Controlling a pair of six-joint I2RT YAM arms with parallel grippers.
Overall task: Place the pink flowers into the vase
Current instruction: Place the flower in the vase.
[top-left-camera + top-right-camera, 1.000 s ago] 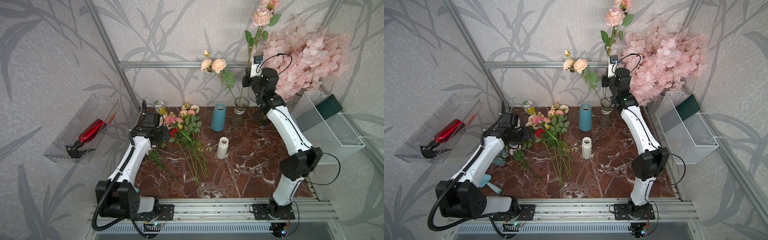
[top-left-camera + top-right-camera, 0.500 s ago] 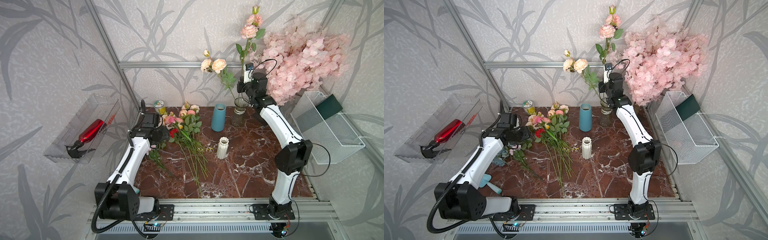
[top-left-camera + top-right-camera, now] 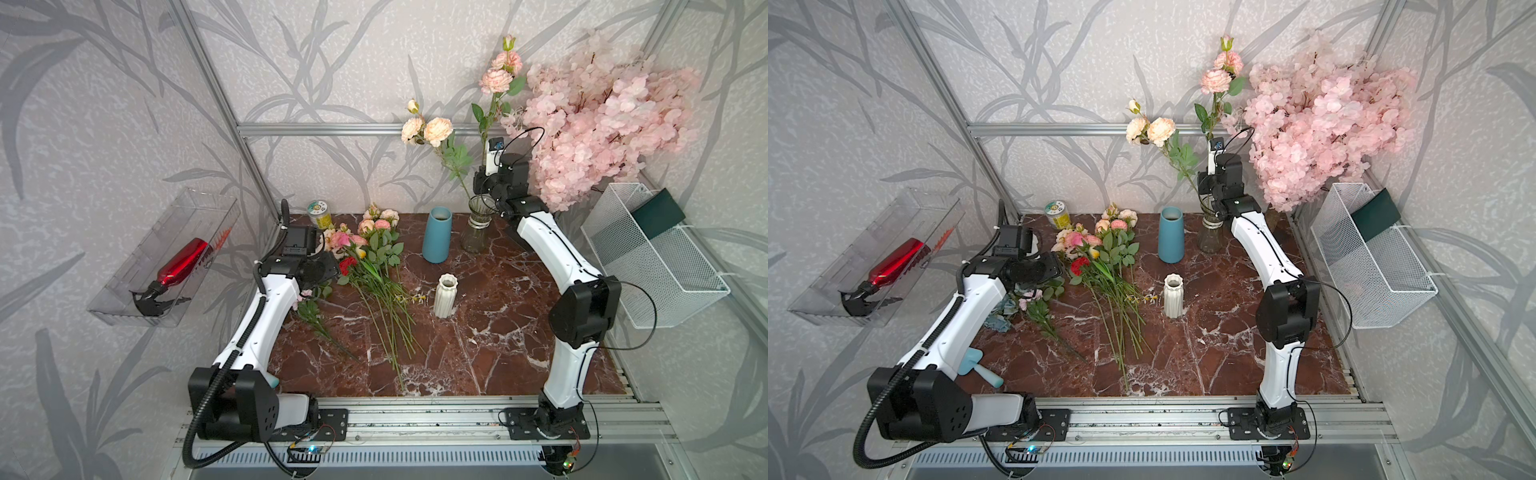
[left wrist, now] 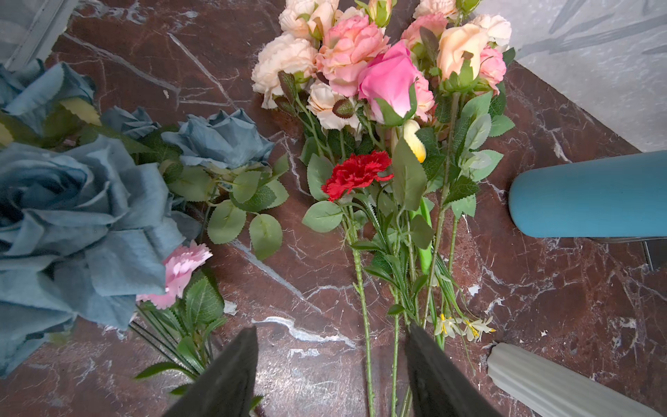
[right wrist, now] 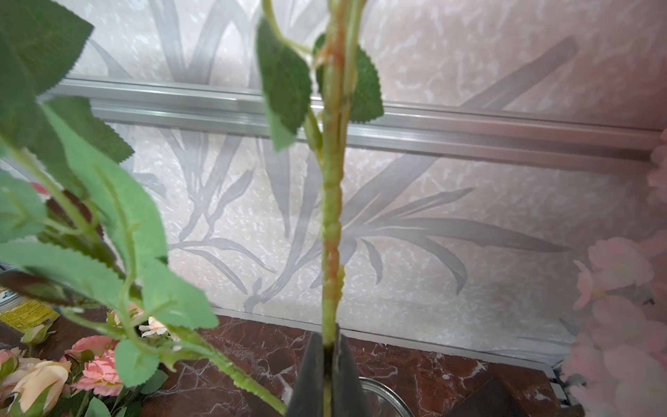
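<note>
The right arm reaches tall at the far right, its right gripper [image 5: 330, 348] pinched tight on a knobbly-stemmed pink flower spray [image 3: 495, 79], upright just above the clear glass vase [image 3: 477, 232]. The left gripper [image 4: 332, 334], partly spread and holding nothing, hovers over ruffled pink flowers [image 3: 365, 232] lying far left on the veined red marble table [image 3: 498, 316].

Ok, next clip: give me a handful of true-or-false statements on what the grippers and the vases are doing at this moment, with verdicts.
1. The right gripper is shut on the stem of a pink spray. True.
2. The left gripper grips a flower. False: it is open and empty, over the loose bunch.
3. The glass vase holds a peach-headed spray. True.
4. The blue vase is full of flowers. False: no flower stands in it.
5. The white ribbed vase stands upright. True.
</note>
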